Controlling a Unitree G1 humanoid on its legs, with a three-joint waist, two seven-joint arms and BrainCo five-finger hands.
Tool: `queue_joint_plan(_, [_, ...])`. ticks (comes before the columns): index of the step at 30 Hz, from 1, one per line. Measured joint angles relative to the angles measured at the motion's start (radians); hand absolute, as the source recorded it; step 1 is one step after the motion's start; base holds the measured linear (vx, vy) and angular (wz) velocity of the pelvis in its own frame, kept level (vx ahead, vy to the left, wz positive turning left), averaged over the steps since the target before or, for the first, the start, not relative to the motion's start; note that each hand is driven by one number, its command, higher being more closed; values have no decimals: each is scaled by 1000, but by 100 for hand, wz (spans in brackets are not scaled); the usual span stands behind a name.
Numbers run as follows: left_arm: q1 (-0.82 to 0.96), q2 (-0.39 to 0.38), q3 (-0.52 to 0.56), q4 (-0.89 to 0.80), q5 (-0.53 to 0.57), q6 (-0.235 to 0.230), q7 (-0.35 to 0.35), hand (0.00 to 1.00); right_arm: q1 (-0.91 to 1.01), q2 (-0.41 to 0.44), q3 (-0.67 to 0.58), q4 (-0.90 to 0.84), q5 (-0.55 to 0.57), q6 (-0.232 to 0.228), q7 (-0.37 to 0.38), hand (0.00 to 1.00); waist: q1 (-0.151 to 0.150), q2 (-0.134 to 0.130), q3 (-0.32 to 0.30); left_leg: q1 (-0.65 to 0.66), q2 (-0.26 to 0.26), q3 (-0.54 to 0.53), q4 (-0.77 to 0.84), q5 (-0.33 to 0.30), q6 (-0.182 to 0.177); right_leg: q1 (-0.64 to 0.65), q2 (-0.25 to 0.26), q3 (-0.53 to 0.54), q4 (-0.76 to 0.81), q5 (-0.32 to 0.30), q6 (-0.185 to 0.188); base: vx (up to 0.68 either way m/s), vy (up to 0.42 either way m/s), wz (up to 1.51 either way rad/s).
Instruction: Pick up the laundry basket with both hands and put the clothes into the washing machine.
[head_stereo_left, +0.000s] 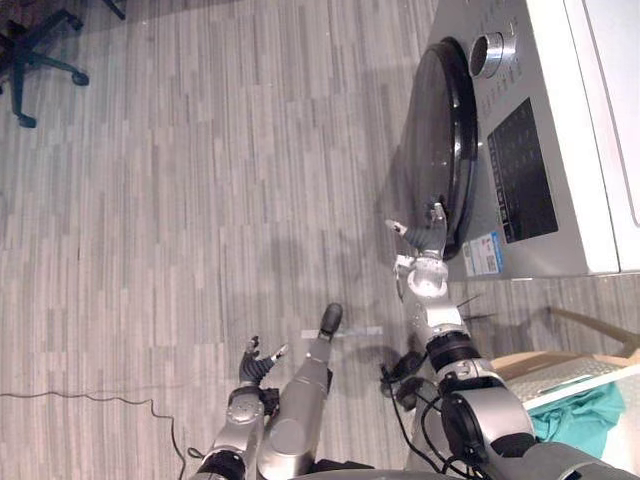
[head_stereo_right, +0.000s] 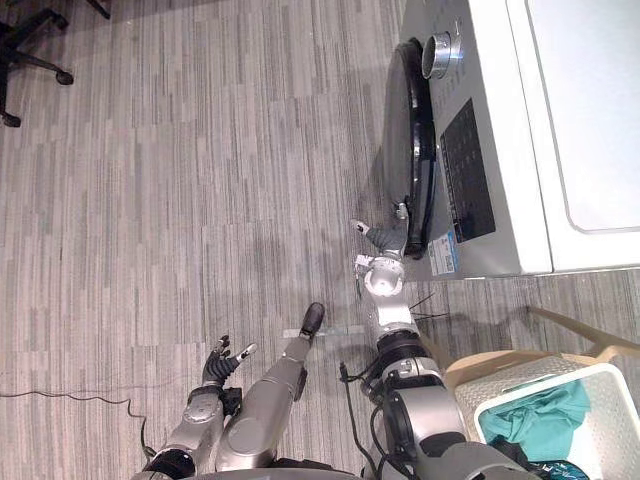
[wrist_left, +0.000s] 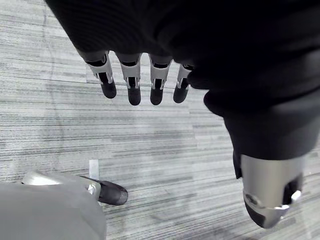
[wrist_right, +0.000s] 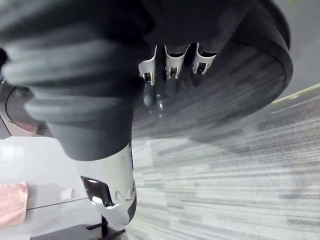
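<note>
The right hand (head_stereo_left: 428, 248), fingers straight, is touching the washing machine (head_stereo_right: 600, 120) door (head_stereo_left: 440, 130). The laundry basket (head_stereo_right: 560, 383) is sitting rightward, nearer this arm. The left hand (head_stereo_right: 222, 365) is hanging relaxed, empty.

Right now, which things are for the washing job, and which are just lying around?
For the job:
washing machine
its dark round door
right hand, at the door's edge
left hand, low over the floor
white laundry basket
teal clothes inside it

Just lying about:
office chair
strip of tape on the floor
</note>
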Motion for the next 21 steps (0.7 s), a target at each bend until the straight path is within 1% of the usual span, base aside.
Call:
queue_joint_plan(3, [-3,1,-2,0,0,0,0,0,117,8,24,-161,-24,-15,0,0,-2,-5,2,1,0,2,-2,0,0,1,0,1,-1,0,0,-31,-38,0])
queue_joint_plan(5, [-2,4,-2,2,1,2,0,0,206,8,44,-267,-58,-33,3,0,-9,-17,0,9,1,7,-6,0,0,2,0,10,0,0,0,-47,-54,-9])
queue_joint_plan(6, [-1,5,-2,2,1,2,0,0,228,9,46,-290,-64,-35,4,0,-13,-22,0,14,1,11,-9,0,0,2,1,13,0,0,0,-38,-47,-14])
queue_joint_plan(7, [0,7,-2,3,2,3,0,0,260,11,56,-324,-78,-36,5,0,-18,-30,-2,22,3,17,-17,0,0,3,2,20,0,0,0,-22,-40,-13])
queue_joint_plan(8, [5,15,-3,3,4,3,0,0,302,14,65,-361,-90,-38,6,0,-30,-43,-5,32,4,25,-27,0,0,7,3,23,-2,0,0,-23,-47,-15])
queue_joint_plan(9, [9,26,-4,7,5,3,-1,0,339,16,67,-380,-102,-41,7,0,-45,-61,-15,35,8,28,-30,0,0,8,7,26,-9,2,2,-16,-50,-11])
queue_joint_plan(10, [10,31,-4,10,7,3,-1,0,356,16,69,-387,-108,-41,10,0,-52,-68,-19,37,10,28,-32,0,0,11,11,27,-15,3,2,-1,-65,-11])
queue_joint_plan(11, [10,39,-7,22,12,4,-2,0,393,14,75,-402,-123,-44,24,0,-58,-83,-28,43,14,30,-36,0,0,17,16,27,-24,6,2,12,-62,-11])
queue_joint_plan(13, [10,45,-9,23,16,4,-3,0,438,22,87,-414,-148,-50,33,0,-58,-104,-42,44,18,32,-36,-1,0,19,24,32,-32,7,1,22,-64,-7])
queue_joint_plan(15, [10,46,-11,24,20,3,-4,0,450,28,89,-433,-160,-53,38,0,-58,-110,-45,46,19,33,-36,0,0,21,26,32,-35,7,0,10,-62,-2])
queue_joint_plan(21, [10,54,-29,33,21,3,-17,0,437,27,107,-433,-156,-59,50,0,-58,-111,-46,63,23,54,-37,-1,-1,32,33,49,-52,22,0,-35,-25,-9])
